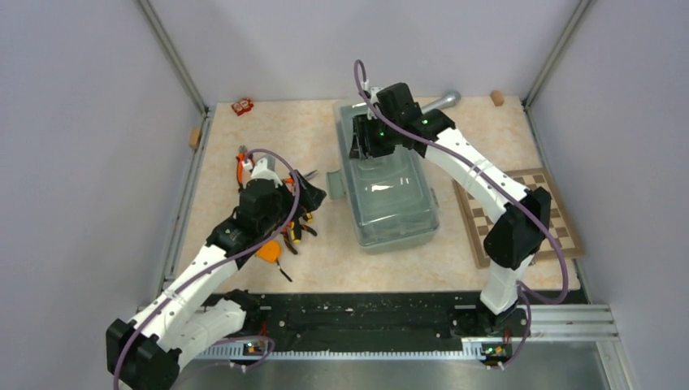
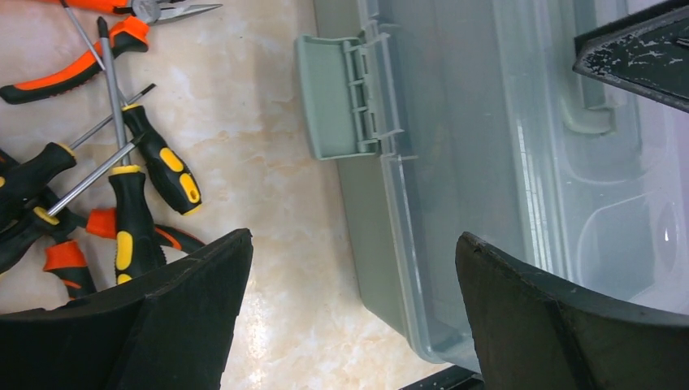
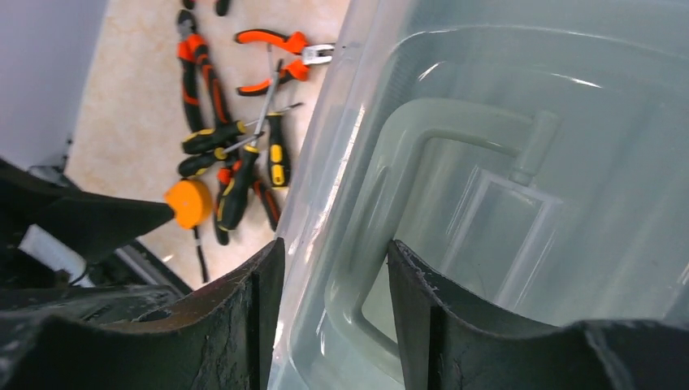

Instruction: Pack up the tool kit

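Toolbox (image 1: 390,207), sage-green, translucent lid (image 3: 569,81) down, is sitting mid-table (image 1: 325,264). Pliers (image 2: 73,69), screwdrivers (image 2: 134,219) and tape measure (image 3: 188,203) are lying loose to its left. Left gripper (image 2: 353,244) is hanging spread wide between tools and box. Right gripper (image 3: 335,248) is over the lid, just inside its left edge, jaws part-way apart; whether it is pinching cannot be told.

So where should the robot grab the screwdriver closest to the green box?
By its fat black-and-yellow handle, from straight above, with the open left end effector straddling it. That screwdriver lies flat at the edge of the pile, with bare table on the toolbox side, so a finger probably fits there. The thin metal shafts cross each other and look harder to pinch.
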Motion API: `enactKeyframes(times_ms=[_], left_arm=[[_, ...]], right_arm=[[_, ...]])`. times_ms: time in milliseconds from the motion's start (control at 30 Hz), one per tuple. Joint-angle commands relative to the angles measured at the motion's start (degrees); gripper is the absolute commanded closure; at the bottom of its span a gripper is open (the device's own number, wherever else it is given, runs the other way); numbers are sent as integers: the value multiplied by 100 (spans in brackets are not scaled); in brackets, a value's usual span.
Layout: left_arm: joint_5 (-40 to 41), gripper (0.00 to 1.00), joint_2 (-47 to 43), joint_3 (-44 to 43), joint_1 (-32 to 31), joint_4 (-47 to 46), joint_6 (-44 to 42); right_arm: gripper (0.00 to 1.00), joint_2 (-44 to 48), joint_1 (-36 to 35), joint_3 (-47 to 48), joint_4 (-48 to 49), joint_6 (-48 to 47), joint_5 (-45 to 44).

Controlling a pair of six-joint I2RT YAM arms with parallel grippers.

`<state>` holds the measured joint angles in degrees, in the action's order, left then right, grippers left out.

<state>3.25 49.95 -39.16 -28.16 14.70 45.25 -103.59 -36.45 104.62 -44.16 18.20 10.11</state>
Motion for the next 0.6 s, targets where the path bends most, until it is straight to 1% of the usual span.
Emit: enactKeyframes(times_ms=[0,133,200,367,567], left_arm=[[-295,1,90,-293,16,-478,26],[-294,1,126,-336,21,-575,52],[-462,1,150,-374,21,-637,38],[-562,1,296,-541,19,-690,19],[-653,1,422,-667,21,-818,23]], right_arm=[[51,-459,-89,-302,-170,398,1134],[56,-305,44,-398,215,636,1474],[59,-190,147,-470,392,737,1596],[67,42,346,-691,770,982,1907],[70,253,551,-1080,1292,1271,2288]])
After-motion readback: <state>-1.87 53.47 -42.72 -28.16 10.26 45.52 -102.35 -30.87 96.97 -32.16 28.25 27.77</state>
